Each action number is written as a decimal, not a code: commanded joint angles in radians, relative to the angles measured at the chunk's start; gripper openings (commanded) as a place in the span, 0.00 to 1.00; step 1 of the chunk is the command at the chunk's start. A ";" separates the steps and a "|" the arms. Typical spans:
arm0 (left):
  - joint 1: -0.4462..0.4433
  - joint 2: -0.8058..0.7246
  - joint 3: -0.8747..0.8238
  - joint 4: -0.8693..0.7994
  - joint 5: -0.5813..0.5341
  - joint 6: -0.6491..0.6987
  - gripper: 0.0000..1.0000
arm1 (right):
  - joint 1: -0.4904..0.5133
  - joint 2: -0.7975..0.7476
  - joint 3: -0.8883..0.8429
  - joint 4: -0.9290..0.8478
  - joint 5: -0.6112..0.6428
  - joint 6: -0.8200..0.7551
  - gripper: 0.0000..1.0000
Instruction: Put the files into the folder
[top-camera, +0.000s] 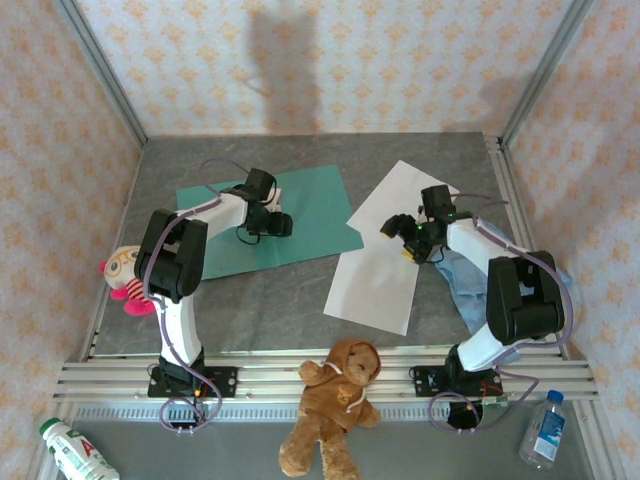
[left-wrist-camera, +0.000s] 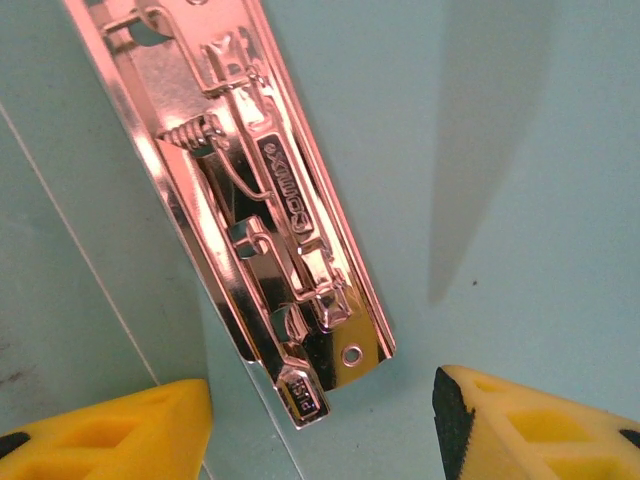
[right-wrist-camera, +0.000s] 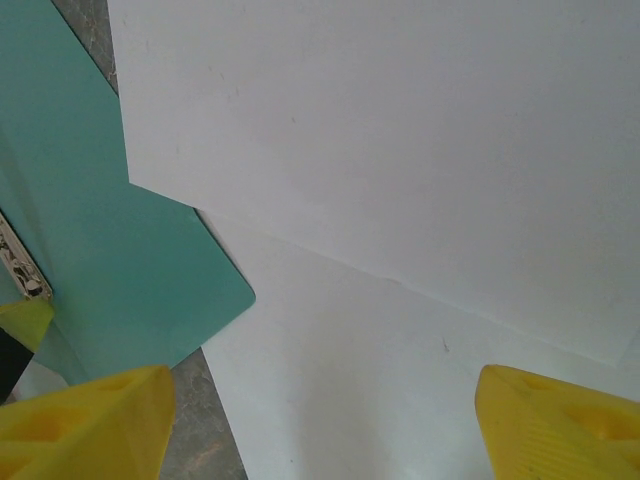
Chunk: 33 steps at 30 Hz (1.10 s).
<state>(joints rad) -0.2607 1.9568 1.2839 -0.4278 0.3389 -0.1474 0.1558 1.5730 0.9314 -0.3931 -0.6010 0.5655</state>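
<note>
Nearest, at the front rail well short of the folder (top-camera: 320, 225), we see a brown teddy bear (top-camera: 338, 400). A white green-capped bottle (top-camera: 72, 450) stands off toward the folder's left side and a clear water bottle (top-camera: 545, 430) off toward its right. Further in, a small doll (top-camera: 125, 275) lies to the left of the folder, and a light blue cloth (top-camera: 462, 275) lies crumpled well to the folder's right, beneath the right arm. Between cloth and folder lie the files (top-camera: 385, 255), two white sheets flat on the grey surface (top-camera: 270, 300), one overlapping the other. In the right wrist view the upper sheet's edge lies over the folder's right margin, while the lower sheet meets the folder's rounded near corner. The right fingers (right-wrist-camera: 80, 420) hang above these sheets, just right of the folder, spread wide and empty. Farthest in, the teal folder lies open and flat. The left fingers (left-wrist-camera: 540, 425) hover over its middle, parted, their yellow tips on either side of the shiny metal clip (left-wrist-camera: 270, 200) fixed to the folder and gripping nothing.
</note>
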 joint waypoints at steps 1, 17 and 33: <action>-0.009 0.021 0.024 -0.089 0.019 0.057 0.61 | -0.006 -0.031 0.024 -0.037 0.029 -0.027 0.79; -0.111 -0.069 0.273 -0.103 0.022 -0.149 0.74 | -0.117 0.067 0.167 -0.019 -0.005 -0.039 0.78; -0.149 0.092 0.324 -0.053 -0.037 -0.373 0.74 | 0.036 0.421 0.508 -0.056 -0.029 -0.044 0.75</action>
<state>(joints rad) -0.4118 2.0331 1.5982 -0.4793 0.3359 -0.4835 0.1715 1.9594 1.3918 -0.4194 -0.6289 0.5369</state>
